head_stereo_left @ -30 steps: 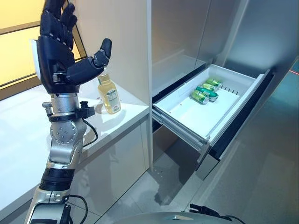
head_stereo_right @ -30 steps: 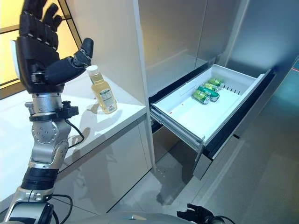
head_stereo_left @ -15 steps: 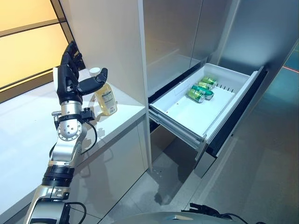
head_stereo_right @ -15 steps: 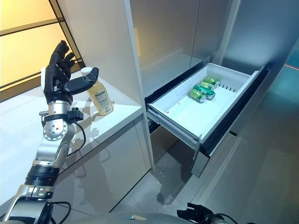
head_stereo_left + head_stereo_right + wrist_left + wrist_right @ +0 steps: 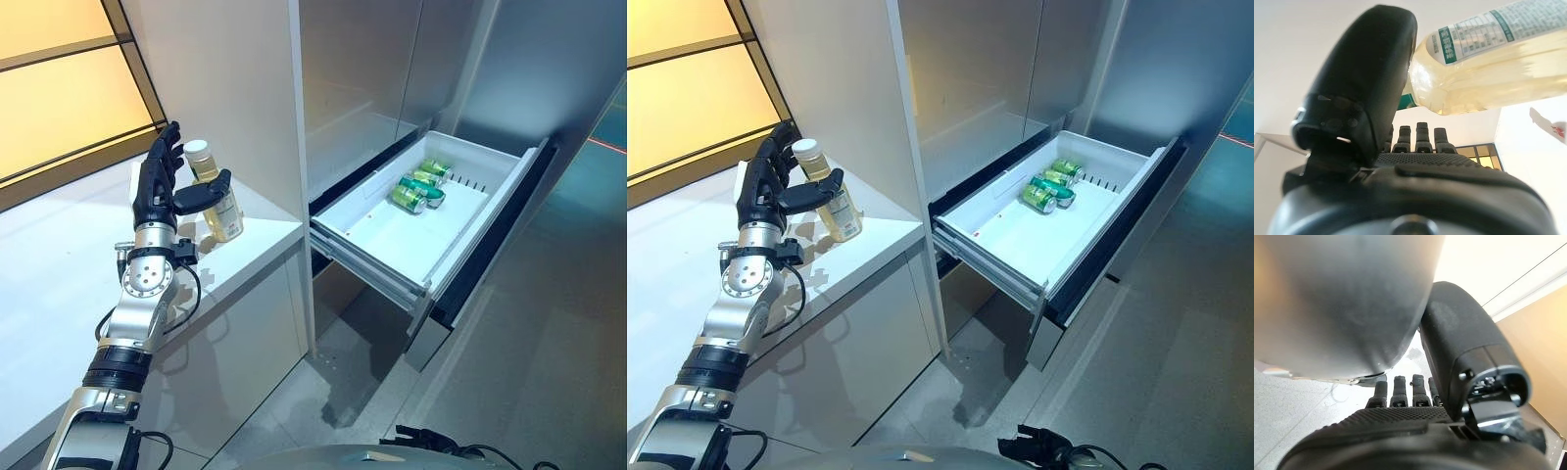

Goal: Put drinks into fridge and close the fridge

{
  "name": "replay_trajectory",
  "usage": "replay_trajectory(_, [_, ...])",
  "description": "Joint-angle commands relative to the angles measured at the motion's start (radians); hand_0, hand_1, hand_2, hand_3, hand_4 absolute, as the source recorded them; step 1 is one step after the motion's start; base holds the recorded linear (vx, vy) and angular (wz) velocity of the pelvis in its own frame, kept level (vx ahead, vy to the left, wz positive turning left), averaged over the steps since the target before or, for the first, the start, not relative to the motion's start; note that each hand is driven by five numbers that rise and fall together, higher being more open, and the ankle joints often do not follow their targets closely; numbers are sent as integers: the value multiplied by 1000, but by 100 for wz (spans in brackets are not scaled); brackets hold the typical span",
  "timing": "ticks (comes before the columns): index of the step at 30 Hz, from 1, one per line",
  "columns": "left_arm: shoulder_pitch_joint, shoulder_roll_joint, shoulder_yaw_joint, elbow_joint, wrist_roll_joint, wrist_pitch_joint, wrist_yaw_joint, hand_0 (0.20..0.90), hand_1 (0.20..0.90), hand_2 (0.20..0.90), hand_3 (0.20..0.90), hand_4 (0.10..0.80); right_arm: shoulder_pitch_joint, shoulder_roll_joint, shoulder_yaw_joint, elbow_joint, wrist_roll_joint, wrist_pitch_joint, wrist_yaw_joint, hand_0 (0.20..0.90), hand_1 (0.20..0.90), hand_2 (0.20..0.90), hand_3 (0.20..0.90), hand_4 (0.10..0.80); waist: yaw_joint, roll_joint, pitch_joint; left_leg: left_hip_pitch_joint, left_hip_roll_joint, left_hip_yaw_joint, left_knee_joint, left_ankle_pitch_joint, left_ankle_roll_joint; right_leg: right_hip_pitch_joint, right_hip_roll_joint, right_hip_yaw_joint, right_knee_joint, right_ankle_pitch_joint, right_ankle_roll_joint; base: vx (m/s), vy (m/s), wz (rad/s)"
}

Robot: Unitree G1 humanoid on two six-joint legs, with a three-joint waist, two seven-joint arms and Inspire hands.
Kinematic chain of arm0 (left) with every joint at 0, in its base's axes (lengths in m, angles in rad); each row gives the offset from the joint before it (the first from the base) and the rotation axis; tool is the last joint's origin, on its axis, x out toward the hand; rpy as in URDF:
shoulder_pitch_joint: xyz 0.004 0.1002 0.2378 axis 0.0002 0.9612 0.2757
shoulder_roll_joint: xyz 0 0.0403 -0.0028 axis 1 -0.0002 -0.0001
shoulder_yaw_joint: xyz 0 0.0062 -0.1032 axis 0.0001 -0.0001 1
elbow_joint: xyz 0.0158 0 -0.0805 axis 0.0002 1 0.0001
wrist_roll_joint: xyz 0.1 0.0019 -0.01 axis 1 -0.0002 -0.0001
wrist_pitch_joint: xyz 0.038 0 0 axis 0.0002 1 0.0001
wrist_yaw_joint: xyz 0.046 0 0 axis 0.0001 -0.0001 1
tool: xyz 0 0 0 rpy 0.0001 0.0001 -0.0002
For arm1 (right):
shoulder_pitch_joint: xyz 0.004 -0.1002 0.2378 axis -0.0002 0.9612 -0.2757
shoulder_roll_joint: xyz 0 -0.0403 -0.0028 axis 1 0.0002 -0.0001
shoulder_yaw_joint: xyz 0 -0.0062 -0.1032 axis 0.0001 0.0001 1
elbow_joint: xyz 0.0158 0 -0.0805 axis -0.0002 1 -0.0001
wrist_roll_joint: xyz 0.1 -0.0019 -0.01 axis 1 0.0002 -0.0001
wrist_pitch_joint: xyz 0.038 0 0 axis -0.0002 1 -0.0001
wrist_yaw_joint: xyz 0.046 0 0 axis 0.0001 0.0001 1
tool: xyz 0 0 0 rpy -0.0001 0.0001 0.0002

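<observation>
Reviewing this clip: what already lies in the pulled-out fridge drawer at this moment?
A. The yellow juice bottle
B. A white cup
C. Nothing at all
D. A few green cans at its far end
D. A few green cans lie on their sides at the far end of the open drawer, while the juice bottle stands on the white counter by the left hand.
</observation>
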Motion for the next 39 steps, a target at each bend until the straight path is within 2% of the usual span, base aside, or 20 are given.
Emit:
replay_trajectory(1, [-175, 65, -5, 22, 45, -80, 15, 900, 900, 900, 900, 800, 27, -26, 42, 25, -51, 33, 14, 900, 900, 900, 900, 800, -16, -3, -10, 27, -28, 82, 43, -141, 39, -12, 17, 51, 108, -106, 52, 0, 0, 0])
replay_trajectory(18, [-187, 57, -27, 82, 28, -63, 18, 900, 900, 900, 900, 800, 31, -25, 39, 8, -53, 42, 7, 900, 900, 900, 900, 800, -30, -1, -9, 28, -30, 98, 48, -144, 42, -15, 19, 62, 114, -107, 55, 9, 3, -3])
replay_trajectory(19, [-187, 52, -27, 81, 21, -60, 20, 571, 571, 571, 516, 416, 31, -24, 40, 7, -53, 42, 6, 900, 900, 900, 900, 800, -31, 0, -9, 28, -30, 99, 49, -144, 42, -16, 19, 62, 116, -107, 55, 0, 0, 0])
replay_trajectory(20, [-187, 50, -26, 81, 18, -60, 20, 429, 429, 429, 351, 251, 31, -23, 40, 7, -53, 42, 7, 900, 900, 900, 900, 800, -32, 0, -8, 27, -31, 99, 49, -144, 43, -16, 19, 63, 116, -108, 55, 0, 0, 0])
replay_trajectory(21, [-188, 48, -26, 83, 13, -62, 20, 411, 411, 411, 329, 229, 30, -23, 41, 6, -53, 42, 7, 900, 900, 900, 900, 800, -32, 0, -8, 27, -31, 99, 50, -144, 43, -17, 20, 64, 117, -108, 55, 0, 0, 0])
replay_trajectory(23, [-189, 45, -23, 83, 0, -67, 21, 300, 300, 300, 200, 100, 33, -25, 41, -2, -51, 40, 9, 900, 900, 900, 900, 800, -33, -1, -8, 27, -32, 98, 50, -145, 44, -16, 20, 65, 116, -107, 55, 0, 0, 0])
replay_trajectory(27, [-190, 38, -13, 72, -64, -88, 16, 300, 300, 300, 200, 100, 41, -30, 44, -31, -51, 18, 9, 900, 900, 900, 900, 800, -37, -3, -6, 27, -32, 101, 50, -145, 44, -18, 20, 67, 116, -105, 56, 0, 0, 0])
replay_trajectory(30, [-192, 23, 0, 43, -177, -150, -19, 300, 300, 300, 200, 100, 47, -32, 50, -67, -49, -21, 18, 900, 900, 900, 900, 800, -40, -6, -4, 28, -32, 100, 48, -145, 44, -18, 20, 67, 117, -105, 57, 2, -11, -4])
replay_trajectory(33, [-192, -9, 12, -49, -331, -205, -107, 300, 300, 300, 200, 100, 43, -33, 67, -122, -59, -67, 33, 900, 900, 900, 900, 800, -38, -9, -2, 25, -31, 98, 48, -144, 43, -22, 19, 67, 118, -105, 57, -7, -17, -7])
replay_trajectory(35, [-193, -49, 10, -160, -480, -225, -255, 300, 300, 300, 200, 100, 34, -33, 86, -187, -49, -102, 54, 900, 900, 900, 900, 800, -33, -11, 0, 22, -29, 92, 47, -142, 42, -23, 19, 65, 119, -105, 55, 0, 0, 0])
replay_trajectory(37, [-193, -60, 7, -203, -503, -221, -287, 300, 300, 300, 200, 100, 31, -32, 95, -214, -43, -106, 63, 900, 900, 900, 900, 800, -31, -10, 1, 22, -29, 89, 46, -141, 41, -23, 20, 63, 119, -105, 54, 0, 0, 0])
replay_trajectory(38, [-198, -71, -4, -261, -521, -231, -344, 300, 300, 300, 200, 100, 26, -28, 110, -264, -38, -110, 80, 900, 900, 900, 900, 800, -27, -10, 3, 20, -28, 86, 45, -139, 40, -24, 19, 60, 120, -106, 53, -31, -11, -1])
replay_trajectory(39, [-199, -70, -9, -294, -493, -236, -340, 300, 300, 300, 200, 100, 26, -26, 114, -286, -38, -105, 89, 900, 900, 900, 900, 800, -25, -10, 3, 18, -28, 83, 45, -138, 40, -25, 19, 58, 121, -106, 53, -44, -15, -2])
